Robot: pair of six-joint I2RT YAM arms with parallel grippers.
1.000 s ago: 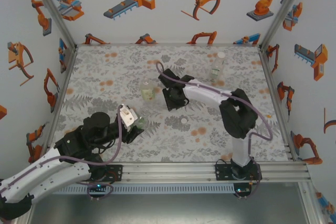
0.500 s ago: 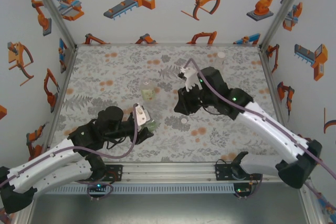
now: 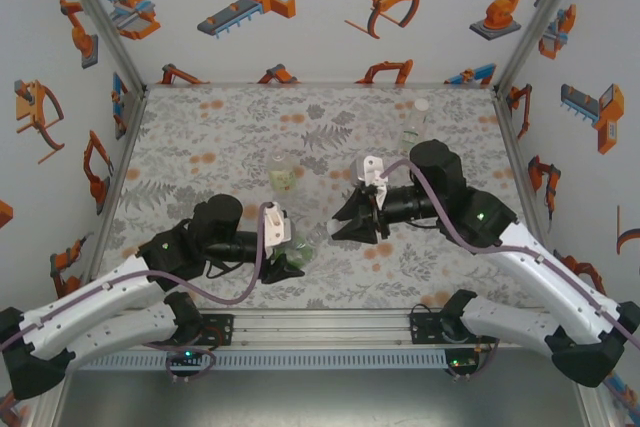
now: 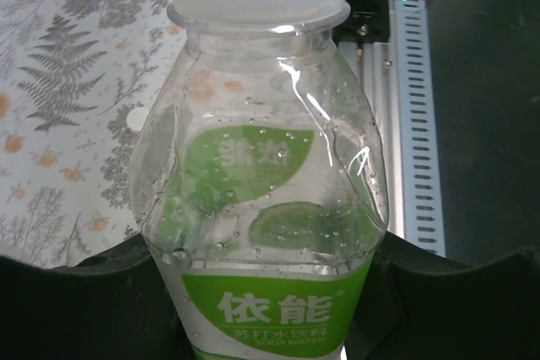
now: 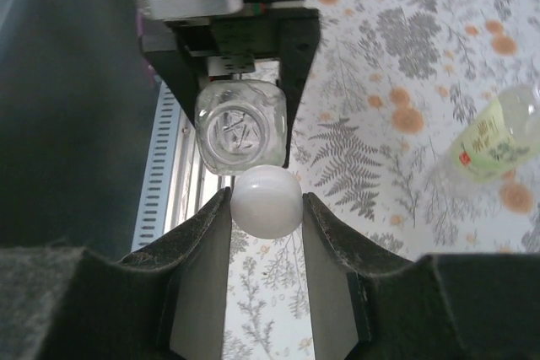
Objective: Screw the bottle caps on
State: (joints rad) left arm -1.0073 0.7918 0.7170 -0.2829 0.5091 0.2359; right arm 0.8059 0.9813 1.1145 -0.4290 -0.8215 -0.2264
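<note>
1. Both arms have swung inward since prev. frame; right pincer (image 5: 266, 205) now faces left pincer (image 3: 284, 253) near mid front edge of table (image 3: 190, 137).
2. Left pincer: clamped on green bottle (image 4: 261, 208), neck uncapped.
3. Right pincer: clamped on white cap (image 5: 266, 198), just beside bottle mouth, slightly off-axis.
4. Judgement: capping is next; align first.

The left tool (image 3: 288, 255) has carried the green bottle (image 3: 298, 247) rightward and toward the near edge of the table (image 3: 180, 147), its arm stretching out from a folded pose. The right arm (image 3: 520, 257) has unfolded and swung wide to the right. The right tool (image 3: 345, 225) has turned from pointing down to facing left, closing on the bottle until the cap (image 5: 266, 201) it grips sits close before the bottle's open mouth.
</note>
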